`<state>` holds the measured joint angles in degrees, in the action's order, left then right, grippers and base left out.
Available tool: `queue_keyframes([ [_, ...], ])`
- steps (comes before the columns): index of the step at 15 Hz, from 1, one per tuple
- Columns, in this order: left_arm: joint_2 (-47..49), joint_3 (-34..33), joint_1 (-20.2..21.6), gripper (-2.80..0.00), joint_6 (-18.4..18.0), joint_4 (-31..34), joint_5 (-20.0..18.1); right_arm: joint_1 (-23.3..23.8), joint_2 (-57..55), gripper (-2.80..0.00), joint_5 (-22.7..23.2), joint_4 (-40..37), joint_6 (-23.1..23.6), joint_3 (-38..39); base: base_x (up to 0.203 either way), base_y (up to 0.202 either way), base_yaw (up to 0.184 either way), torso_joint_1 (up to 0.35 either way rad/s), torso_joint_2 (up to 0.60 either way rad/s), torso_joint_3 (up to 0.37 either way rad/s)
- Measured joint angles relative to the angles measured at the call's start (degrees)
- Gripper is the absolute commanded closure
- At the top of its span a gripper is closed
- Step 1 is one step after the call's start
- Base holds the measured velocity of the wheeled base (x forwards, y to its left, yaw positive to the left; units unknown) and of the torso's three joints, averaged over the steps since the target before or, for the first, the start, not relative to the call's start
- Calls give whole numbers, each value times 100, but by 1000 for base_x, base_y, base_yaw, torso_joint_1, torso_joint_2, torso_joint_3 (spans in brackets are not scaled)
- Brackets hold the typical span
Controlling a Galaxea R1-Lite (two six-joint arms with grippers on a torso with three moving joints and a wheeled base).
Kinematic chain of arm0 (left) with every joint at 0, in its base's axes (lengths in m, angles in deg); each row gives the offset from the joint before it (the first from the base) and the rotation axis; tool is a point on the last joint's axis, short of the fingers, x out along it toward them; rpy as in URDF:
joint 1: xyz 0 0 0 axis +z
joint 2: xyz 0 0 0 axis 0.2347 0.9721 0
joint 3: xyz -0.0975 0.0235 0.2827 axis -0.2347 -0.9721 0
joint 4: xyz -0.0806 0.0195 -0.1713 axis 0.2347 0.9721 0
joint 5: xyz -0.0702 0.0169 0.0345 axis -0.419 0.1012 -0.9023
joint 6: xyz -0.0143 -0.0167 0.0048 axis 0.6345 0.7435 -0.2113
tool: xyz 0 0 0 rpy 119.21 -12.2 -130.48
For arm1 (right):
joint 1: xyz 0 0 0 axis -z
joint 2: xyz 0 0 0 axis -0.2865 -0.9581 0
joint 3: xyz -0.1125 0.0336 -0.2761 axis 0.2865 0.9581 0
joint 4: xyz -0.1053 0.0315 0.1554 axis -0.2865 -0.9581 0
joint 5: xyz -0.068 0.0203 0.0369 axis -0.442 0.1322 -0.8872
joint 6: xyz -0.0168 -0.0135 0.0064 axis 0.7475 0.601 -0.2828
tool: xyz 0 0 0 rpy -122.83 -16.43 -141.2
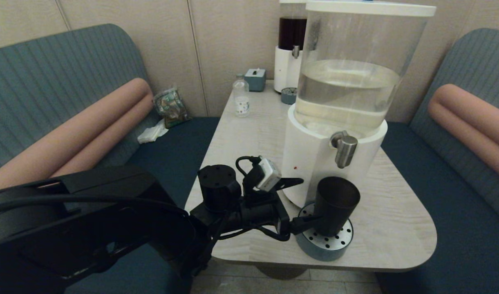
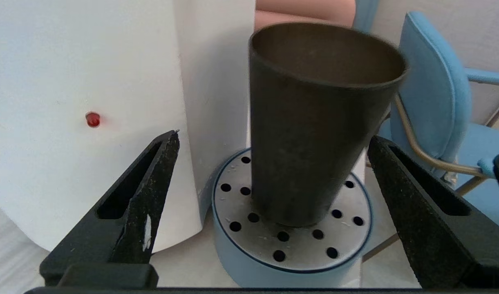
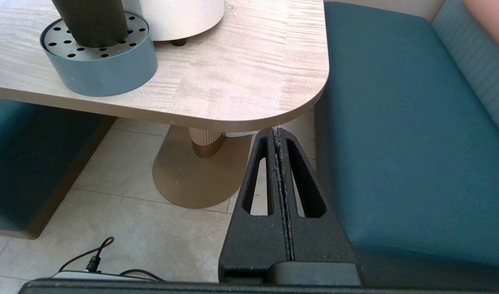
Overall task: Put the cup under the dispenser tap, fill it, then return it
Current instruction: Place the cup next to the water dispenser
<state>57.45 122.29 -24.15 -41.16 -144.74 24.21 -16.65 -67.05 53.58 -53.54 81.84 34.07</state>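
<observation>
The black cup (image 1: 335, 206) stands upright on the round perforated drip tray (image 1: 323, 250), directly below the steel dispenser tap (image 1: 345, 149) of the white-based dispenser (image 1: 310, 151). No stream shows at the tap. My left gripper (image 1: 308, 199) is open at the cup's left side. In the left wrist view its fingers (image 2: 151, 192) flank the cup (image 2: 314, 122) with a gap on each side. The right gripper (image 3: 277, 131) is shut on nothing, parked low beside the table's near right corner, with the cup (image 3: 90, 20) and tray (image 3: 106, 73) off to its side.
On the table (image 1: 396, 220) behind stand a dark-liquid dispenser (image 1: 292, 49), a small clear bottle (image 1: 241, 98) and a tissue box (image 1: 255, 79). Teal benches (image 1: 457, 212) flank the table. A snack bag (image 1: 171, 107) lies on the left bench.
</observation>
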Motion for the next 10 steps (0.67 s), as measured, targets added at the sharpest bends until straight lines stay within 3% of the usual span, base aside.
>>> queue_keyframes([
  [10,243,165,-233,-280,0,1,-10,0,0,0,-2,2,-2,0,0,0,0,0,0,0],
])
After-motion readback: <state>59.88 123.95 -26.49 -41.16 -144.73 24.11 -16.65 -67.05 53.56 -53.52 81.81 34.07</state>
